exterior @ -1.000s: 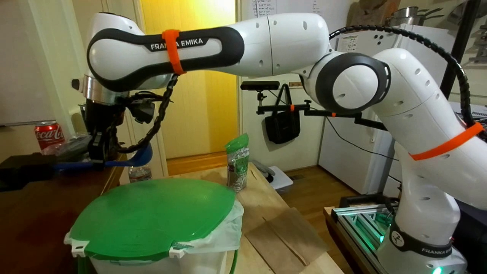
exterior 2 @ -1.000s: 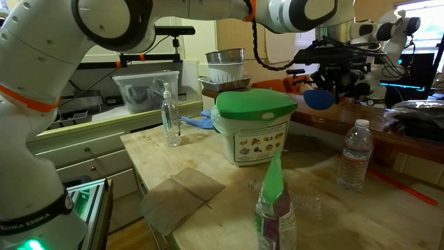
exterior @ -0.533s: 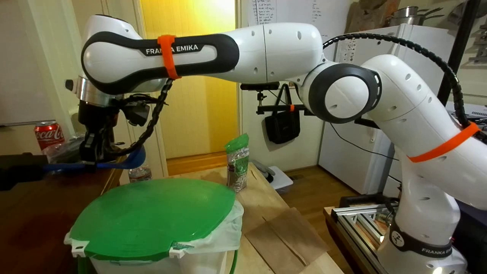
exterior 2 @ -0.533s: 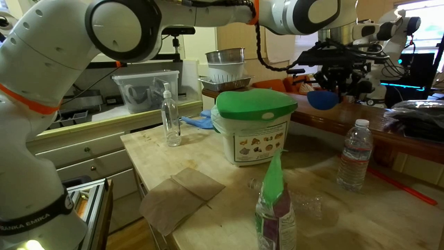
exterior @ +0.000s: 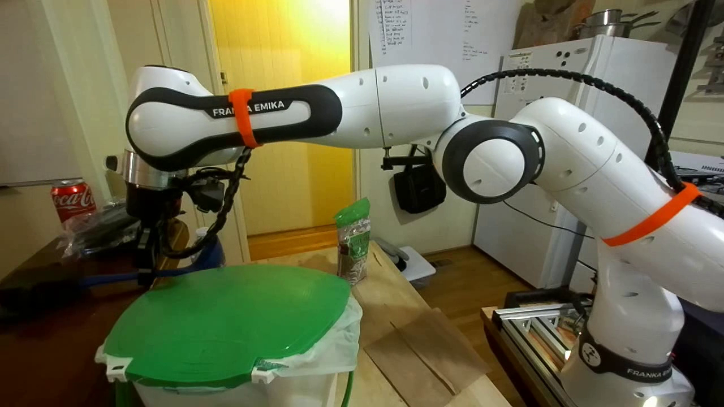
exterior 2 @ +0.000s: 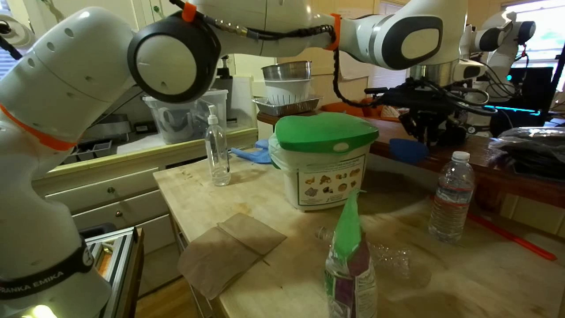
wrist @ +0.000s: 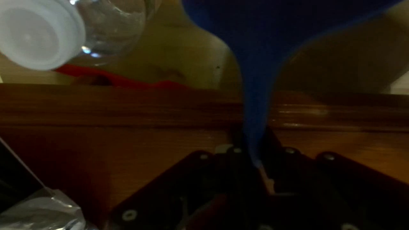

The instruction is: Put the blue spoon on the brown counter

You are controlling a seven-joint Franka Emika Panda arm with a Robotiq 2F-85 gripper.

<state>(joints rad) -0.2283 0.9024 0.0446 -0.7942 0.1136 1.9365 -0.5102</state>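
Observation:
A blue spoon (exterior: 116, 278) hangs low and roughly level in my gripper (wrist: 255, 147), its wide blue bowl (wrist: 255, 35) at the top of the wrist view. The jaws are shut around its narrow handle. In an exterior view the dark end of the handle (exterior: 39, 297) reaches over the brown counter (exterior: 62, 356). The bowl (exterior 2: 408, 151) sticks out past the counter's straight edge. My gripper (exterior: 147, 277) itself is above the counter, close to that edge. Whether the spoon touches the wood I cannot tell.
A bin with a green lid (exterior: 232, 322) stands close by the gripper. Near the spoon's bowl is a water bottle (exterior 2: 452, 198) on the pale planks. The counter also bears a plastic-wrapped dark bundle (exterior 2: 534, 150) and a red can (exterior: 73, 199).
The arm has come down with the spoon, mostly over the last half second, after a small sideways shift. The grip on the spoon looks the same.

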